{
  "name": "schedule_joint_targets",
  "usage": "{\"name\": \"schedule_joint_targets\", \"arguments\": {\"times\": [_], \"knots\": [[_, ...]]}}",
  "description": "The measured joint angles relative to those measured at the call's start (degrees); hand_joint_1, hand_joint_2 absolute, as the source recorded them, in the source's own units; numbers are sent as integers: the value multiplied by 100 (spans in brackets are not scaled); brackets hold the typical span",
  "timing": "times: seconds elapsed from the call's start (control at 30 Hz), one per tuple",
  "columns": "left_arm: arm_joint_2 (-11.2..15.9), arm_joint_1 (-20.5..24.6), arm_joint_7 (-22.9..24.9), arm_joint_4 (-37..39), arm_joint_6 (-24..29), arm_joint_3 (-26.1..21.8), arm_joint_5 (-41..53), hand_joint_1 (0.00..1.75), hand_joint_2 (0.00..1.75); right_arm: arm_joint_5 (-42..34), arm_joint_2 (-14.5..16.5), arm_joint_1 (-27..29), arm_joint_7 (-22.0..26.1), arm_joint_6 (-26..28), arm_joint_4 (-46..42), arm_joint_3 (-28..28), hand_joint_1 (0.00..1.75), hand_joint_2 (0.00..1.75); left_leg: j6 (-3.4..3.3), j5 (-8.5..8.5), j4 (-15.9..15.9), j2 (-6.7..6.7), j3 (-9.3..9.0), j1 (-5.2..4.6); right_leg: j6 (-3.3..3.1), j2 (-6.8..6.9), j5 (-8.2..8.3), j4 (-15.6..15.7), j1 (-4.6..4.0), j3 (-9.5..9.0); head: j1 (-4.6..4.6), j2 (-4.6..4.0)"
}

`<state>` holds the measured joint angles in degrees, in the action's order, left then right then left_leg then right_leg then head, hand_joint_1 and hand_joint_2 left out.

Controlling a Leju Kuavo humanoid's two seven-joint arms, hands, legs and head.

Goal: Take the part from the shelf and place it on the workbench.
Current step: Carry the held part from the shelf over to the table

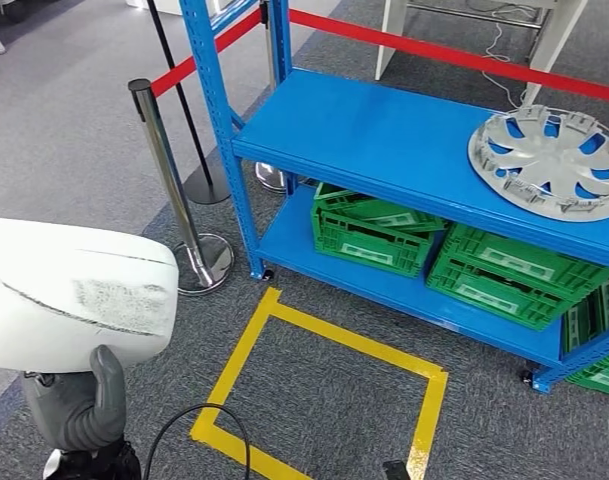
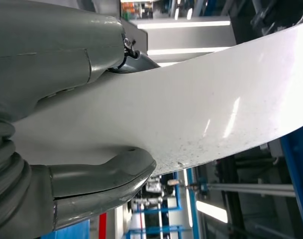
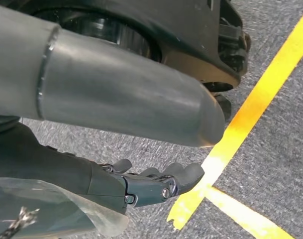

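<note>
A large white curved panel, the part [image 1: 67, 290], hangs at the lower left of the head view with my left hand [image 1: 78, 405] gripping its lower edge from beneath. The left wrist view shows the same part [image 2: 202, 109] clamped between the grey thumb [image 2: 104, 179] and the fingers [image 2: 136, 59]. My right hand [image 3: 157, 181] hangs low over the carpet with its fingers stretched out and nothing in them. The blue shelf [image 1: 376, 135] stands ahead to the right.
A silver hubcap [image 1: 550, 160] lies on the shelf's upper board. Green folded crates [image 1: 376, 235] sit on the lower board. A yellow tape square [image 1: 324, 400] marks the carpet. A chrome stanchion [image 1: 173, 190] with a red belt stands left of the shelf.
</note>
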<state>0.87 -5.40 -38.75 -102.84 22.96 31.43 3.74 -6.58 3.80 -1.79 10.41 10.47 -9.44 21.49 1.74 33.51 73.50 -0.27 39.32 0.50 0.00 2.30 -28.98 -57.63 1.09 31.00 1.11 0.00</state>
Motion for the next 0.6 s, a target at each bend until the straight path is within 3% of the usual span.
{"name": "schedule_joint_targets", "arguments": {"times": [0.03,0.1,0.17,0.27,0.33,0.4,0.47,0.5,0.53,0.6], "knots": [[-5,1,0,0,-15,-5,8,175,175,5,1,-1,3,-3,0,0,0,0,-8,-176,-263,29,-130,4,5,49,-4,0,0,-7,-1,0],[-20,10,0,0,-40,-7,30,175,175,2,2,-3,19,-16,0,-1,0,0,-42,-515,-1055,252,-510,-20,35,143,-22,-5,-16,-26,-4,0],[-34,22,0,0,-80,-8,59,175,175,-2,2,-1,35,-34,0,-1,0,0,-108,-615,-1486,427,-691,-61,88,235,-41,-8,-47,-32,2,0],[-39,13,0,2,-149,-10,100,175,175,3,4,-10,49,-71,-2,1,0,0,-228,-633,-1543,283,-661,-79,180,356,-71,-2,-46,-45,27,0],[-47,17,0,3,-170,-13,110,175,175,7,6,-11,54,-81,-5,3,0,0,-311,-673,-1582,163,-657,-61,224,155,-271,-259,-29,71,43,0],[-53,24,0,7,-178,-16,115,175,175,7,7,-2,56,-86,-7,4,0,0,-359,-694,-1587,45,-641,-59,227,-122,-642,-968,-27,414,69,0],[-53,19,0,15,-183,-18,117,175,175,7,5,13,54,-86,-7,5,0,0,-375,-700,-1582,-99,-629,-79,215,-206,-825,-1580,-37,727,79,0],[-52,16,0,20,-184,-19,119,175,175,7,5,21,53,-84,-7,5,0,0,-378,-702,-1578,-176,-628,-88,202,-221,-755,-1604,-42,754,79,0],[-52,14,0,23,-185,-19,122,175,175,7,5,27,52,-80,-6,4,0,0,-379,-703,-1572,-255,-629,-93,183,-245,-583,-1401,-46,672,79,0],[-53,13,0,25,-185,-19,139,175,175,-2,5,30,55,-72,-4,4,0,0,-368,-700,-1549,-401,-624,-98,134,-478,-189,-645,-38,330,77,0]]}}
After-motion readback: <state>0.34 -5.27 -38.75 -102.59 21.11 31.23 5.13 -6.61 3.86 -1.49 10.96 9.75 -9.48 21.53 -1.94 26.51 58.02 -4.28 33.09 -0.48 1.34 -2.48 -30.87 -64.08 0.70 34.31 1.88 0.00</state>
